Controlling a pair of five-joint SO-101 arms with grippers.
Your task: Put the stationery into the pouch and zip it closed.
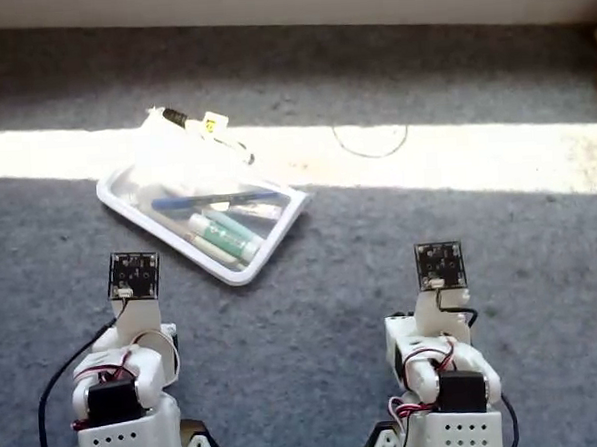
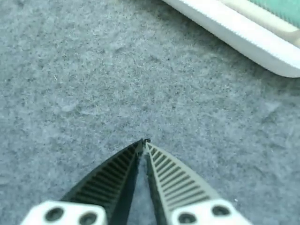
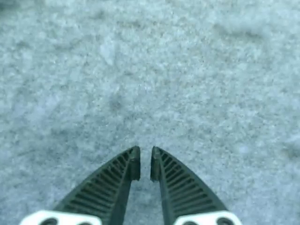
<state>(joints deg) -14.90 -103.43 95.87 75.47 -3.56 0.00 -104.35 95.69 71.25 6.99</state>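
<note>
Pouch (image 1: 231, 275), clear with white edging: lies slantwise on the grey carpet (image 1: 333, 312) just ahead of the left arm, its far end in a sunlit band. Contents: pens (image 1: 219, 228) inside, and one dark-tipped item (image 1: 195, 121) at the far end, seemingly poking out. Risk: the zip may jam on that item, or the pouch may slide if pulled unbraced. Left gripper (image 2: 144, 143): tips together, empty. Right gripper (image 3: 144, 164): a slit apart, empty. Nearby: thin wire loop (image 1: 371, 140), well apart, obstructing nothing.
</note>
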